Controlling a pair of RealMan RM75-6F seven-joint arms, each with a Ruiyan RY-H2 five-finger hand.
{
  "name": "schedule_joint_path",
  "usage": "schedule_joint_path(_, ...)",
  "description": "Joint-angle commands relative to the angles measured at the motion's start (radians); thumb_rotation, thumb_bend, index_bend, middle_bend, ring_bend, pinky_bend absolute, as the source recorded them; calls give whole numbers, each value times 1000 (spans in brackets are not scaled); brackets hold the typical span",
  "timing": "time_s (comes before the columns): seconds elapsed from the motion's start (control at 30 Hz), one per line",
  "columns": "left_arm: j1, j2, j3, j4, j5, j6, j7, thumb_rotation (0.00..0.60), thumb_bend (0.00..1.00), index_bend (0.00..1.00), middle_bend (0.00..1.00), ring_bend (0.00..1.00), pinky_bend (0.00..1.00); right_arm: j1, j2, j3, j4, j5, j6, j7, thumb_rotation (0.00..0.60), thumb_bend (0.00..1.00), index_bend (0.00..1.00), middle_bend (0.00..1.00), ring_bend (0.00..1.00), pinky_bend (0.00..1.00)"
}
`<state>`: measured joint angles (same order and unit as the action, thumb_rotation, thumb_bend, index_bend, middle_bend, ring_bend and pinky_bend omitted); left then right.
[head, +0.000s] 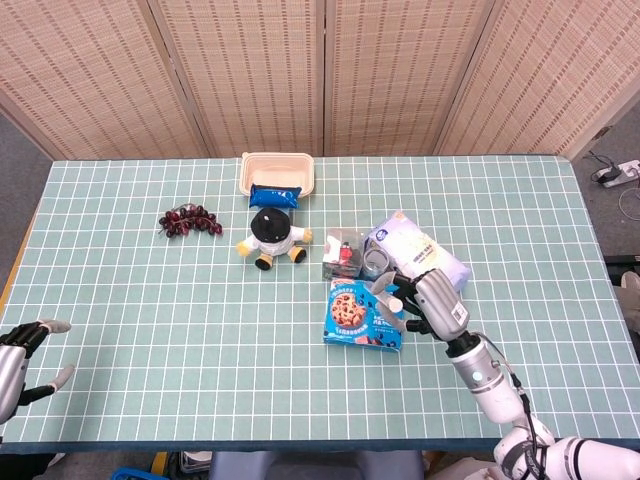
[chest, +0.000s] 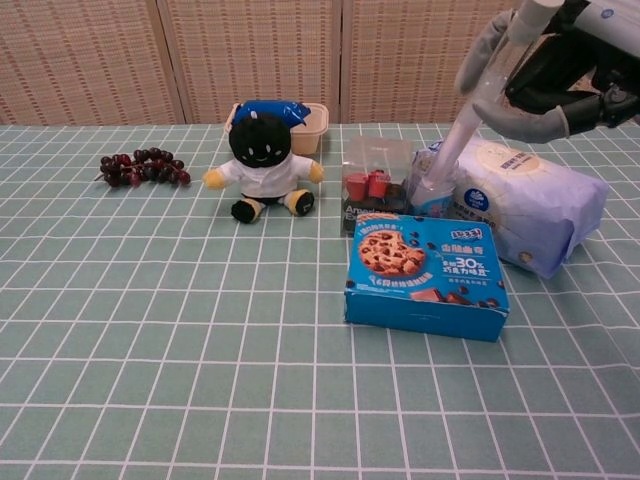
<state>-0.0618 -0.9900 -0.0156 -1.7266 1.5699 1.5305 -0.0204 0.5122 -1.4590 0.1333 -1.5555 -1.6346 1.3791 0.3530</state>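
I hover my right hand (head: 425, 298) just above the cookie box (head: 362, 313), fingers closed on a long pale stick, its tip reaching down into the small jar (chest: 432, 186) behind it.

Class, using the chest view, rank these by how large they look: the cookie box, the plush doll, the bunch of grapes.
1. cookie box, though it sits nearest the camera
2. plush doll
3. bunch of grapes

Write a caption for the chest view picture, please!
Right hand pokes a long pale stick down at a small jar behind the blue cookie box.
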Motion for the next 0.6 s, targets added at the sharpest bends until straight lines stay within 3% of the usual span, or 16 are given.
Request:
schedule_joint_path(0.03,0,0,0,0,0,-1,0,600,243,411,348,325,441,0,31,-9,-57,10,-14,189,600,603,789,1000,1000,1000)
schedule_joint_path(0.23,-1,-1,0,1,-1,-2,2,600,243,411,348,325,441,7,95,-19,-137,33,-58,429,600,604,789,1000,1000,1000)
schedule_joint_path(0.33,-1,-1,0,2,-1,-3,0,600,243,408,348,325,441,9,110,-21,-136,35,-71,443,600,604,789,1000,1000,1000)
schedule_joint_path(0.47,-2,-2,0,4,-1,-4,-1,600,243,397,348,325,441,8,100,-24,-96,29,-72,317,600,606,788,1000,1000,1000)
schedule_joint_path(0.6,-2,-2,-1,3,-3,-4,-1,600,243,397,348,325,441,0,56,-20,-35,25,-52,68,600,611,789,1000,1000,1000)
